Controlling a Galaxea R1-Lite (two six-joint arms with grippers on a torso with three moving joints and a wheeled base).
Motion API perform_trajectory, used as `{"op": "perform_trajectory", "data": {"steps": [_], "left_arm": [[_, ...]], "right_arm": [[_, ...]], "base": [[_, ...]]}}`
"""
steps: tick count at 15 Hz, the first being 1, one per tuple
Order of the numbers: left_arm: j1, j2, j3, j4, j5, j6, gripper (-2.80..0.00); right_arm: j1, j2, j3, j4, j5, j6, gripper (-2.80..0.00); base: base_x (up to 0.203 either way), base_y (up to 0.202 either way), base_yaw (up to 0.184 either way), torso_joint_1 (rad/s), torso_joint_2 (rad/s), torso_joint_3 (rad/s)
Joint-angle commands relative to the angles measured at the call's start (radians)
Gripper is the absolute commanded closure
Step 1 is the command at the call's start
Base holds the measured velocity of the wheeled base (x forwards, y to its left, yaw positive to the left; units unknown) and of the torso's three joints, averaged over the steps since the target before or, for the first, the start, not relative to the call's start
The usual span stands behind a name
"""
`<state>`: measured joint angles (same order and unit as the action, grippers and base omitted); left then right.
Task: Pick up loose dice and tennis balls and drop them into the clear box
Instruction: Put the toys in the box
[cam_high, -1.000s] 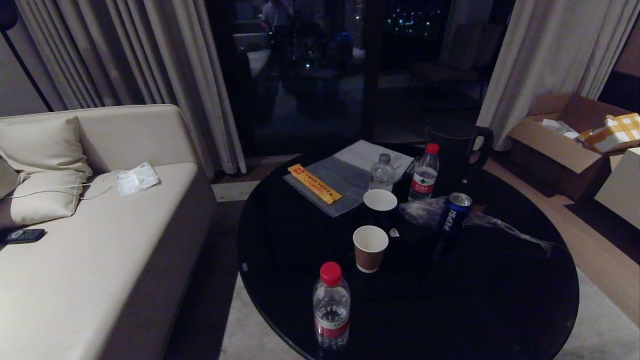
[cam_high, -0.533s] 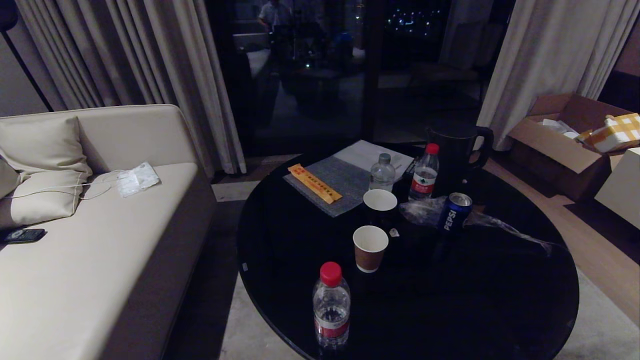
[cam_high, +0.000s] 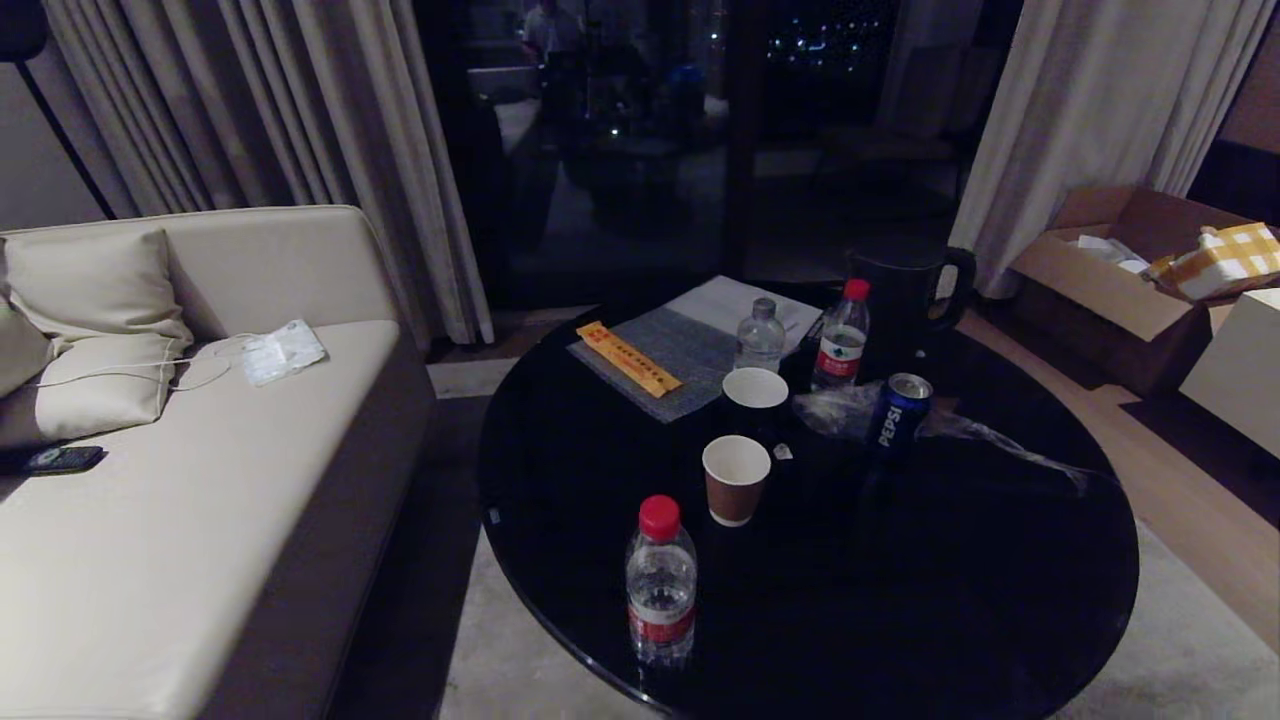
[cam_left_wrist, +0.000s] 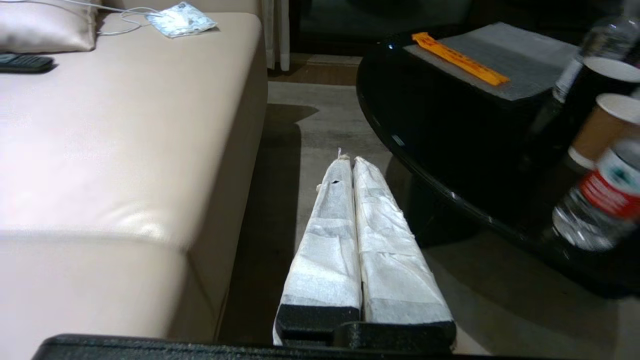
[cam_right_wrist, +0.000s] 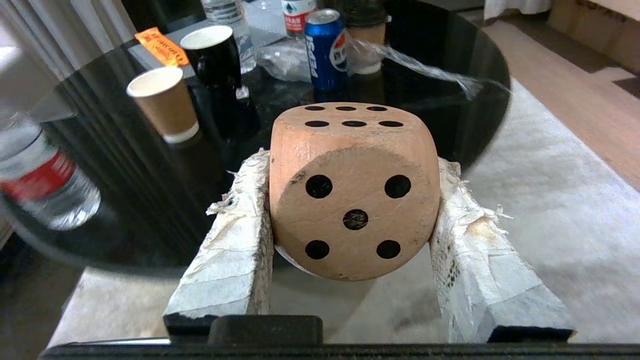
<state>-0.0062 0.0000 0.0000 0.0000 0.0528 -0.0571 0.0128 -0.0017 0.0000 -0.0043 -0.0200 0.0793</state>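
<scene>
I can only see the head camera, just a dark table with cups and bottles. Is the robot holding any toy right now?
Observer: Yes. The right wrist view shows the right tool clamped on a tan die.
Operator: What number is facing that camera?
Observer: Five black pips; the face above it shows six.
Operator: What about the other arm?
Observer: The left tool is shut and empty, hanging over the floor between the sofa and the round black table.
Operator: Can you see the clear box anywhere?
Observer: No, none of the three views shows it.

Cups, bottles, black table
</scene>
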Motion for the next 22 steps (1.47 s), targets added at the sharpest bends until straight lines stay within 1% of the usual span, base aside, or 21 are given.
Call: {"op": "perform_trajectory", "data": {"steps": [1,10,22], "left_arm": [[0.0,0.002,0.002,-0.002,0.001,0.0,0.0],[0.0,0.002,0.002,-0.002,0.001,0.0,0.0],[0.0,0.002,0.002,-0.002,0.001,-0.001,0.0]], "right_arm": [[0.001,0.002,0.0,0.0,0.002,-0.005,0.0],[0.001,0.003,-0.002,0.007,0.006,-0.044,0.0],[0.001,0.002,0.001,0.0,0.009,-0.052,0.0]], "base": [[-0.185,0.0,-0.004,0.005,0.0,0.007],[-0.183,0.0,-0.001,0.001,0.0,0.001],[-0.185,0.0,-0.001,0.002,0.0,0.003]]}}
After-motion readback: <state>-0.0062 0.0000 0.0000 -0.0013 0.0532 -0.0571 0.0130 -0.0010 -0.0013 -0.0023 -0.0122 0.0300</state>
